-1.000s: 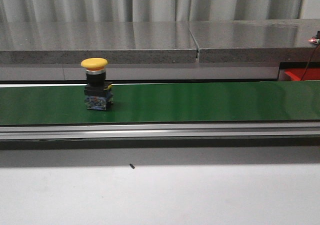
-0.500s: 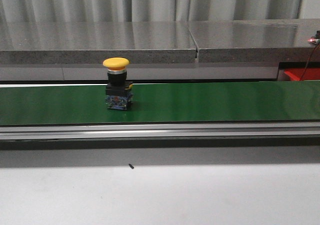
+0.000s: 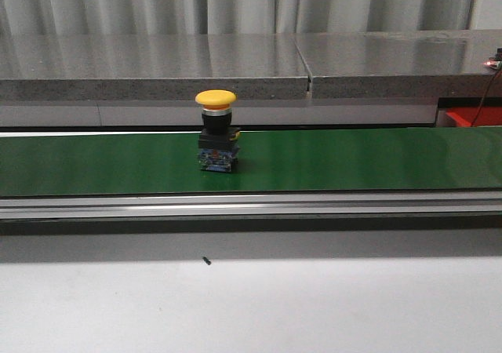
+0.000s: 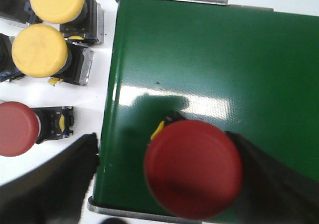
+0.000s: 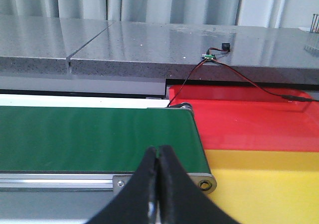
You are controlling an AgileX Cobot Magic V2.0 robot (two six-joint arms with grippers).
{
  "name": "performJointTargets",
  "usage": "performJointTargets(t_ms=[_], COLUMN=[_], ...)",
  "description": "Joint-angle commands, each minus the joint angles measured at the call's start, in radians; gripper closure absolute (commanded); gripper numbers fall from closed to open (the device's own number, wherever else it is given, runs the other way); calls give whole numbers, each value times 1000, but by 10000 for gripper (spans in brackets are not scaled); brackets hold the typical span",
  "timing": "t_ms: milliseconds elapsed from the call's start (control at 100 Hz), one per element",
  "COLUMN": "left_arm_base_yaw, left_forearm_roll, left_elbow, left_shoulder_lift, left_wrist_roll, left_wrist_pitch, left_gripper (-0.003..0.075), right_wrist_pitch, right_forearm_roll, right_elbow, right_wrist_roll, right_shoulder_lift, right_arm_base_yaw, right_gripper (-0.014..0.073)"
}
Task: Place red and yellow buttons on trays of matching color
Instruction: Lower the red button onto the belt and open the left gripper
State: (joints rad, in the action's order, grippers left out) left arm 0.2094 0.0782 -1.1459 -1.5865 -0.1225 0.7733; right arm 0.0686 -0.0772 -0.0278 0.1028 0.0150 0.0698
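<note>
A yellow button stands upright on the green conveyor belt, left of the middle in the front view. No gripper shows in that view. In the left wrist view a red button stands on the belt's end. My left gripper is open around it: one finger is well apart from it, the other sits right beside the cap. My right gripper is shut and empty, above the belt's other end, beside the red tray and the yellow tray.
Two yellow buttons and one red button lie on the white table beside the belt's end. A grey stone ledge runs behind the belt. A thin cable hangs over the red tray, whose corner shows at the front view's right.
The yellow button has travelled to the right along the belt, still upright.
</note>
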Motion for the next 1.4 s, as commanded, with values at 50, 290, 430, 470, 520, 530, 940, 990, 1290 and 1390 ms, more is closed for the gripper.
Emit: performJointTargets(t_ms=[50, 290, 430, 470, 520, 530, 940, 990, 1290, 1390], left_arm_base_yaw=[-7, -17, -17, -17, -17, -17, -17, -18, -169, -188], left_forearm_roll=[123, 229, 229, 229, 232, 232, 306, 326, 284, 278], left_elbow=[-50, -48, -17, -5, 12, 17, 196, 219, 337, 368], left_shoulder_lift=[55, 176, 302, 344, 394, 408, 718, 746, 838, 876], left_wrist_roll=[-87, -178, -180, -181, -181, -181, -182, -182, -183, -183], left_wrist_pitch=[20, 90, 110, 113, 113, 113, 80, 67, 31, 18], left_gripper=[48, 127, 335, 434, 554, 571, 741, 741, 741, 741], right_wrist_pitch=[-79, -79, -79, -79, -79, -79, -79, -79, -79, -88], right_forearm_roll=[3, 3, 3, 3, 3, 3, 3, 3, 3, 3], right_elbow=[16, 16, 16, 16, 16, 16, 16, 16, 16, 16], right_wrist_roll=[-6, -6, -6, -6, -6, -6, -6, -6, -6, -6], right_shoulder_lift=[15, 15, 15, 15, 15, 15, 15, 15, 15, 15], right_arm_base_yaw=[0, 0, 0, 0, 0, 0, 0, 0, 0, 0], right_gripper=[659, 659, 659, 659, 659, 659, 659, 659, 659, 659])
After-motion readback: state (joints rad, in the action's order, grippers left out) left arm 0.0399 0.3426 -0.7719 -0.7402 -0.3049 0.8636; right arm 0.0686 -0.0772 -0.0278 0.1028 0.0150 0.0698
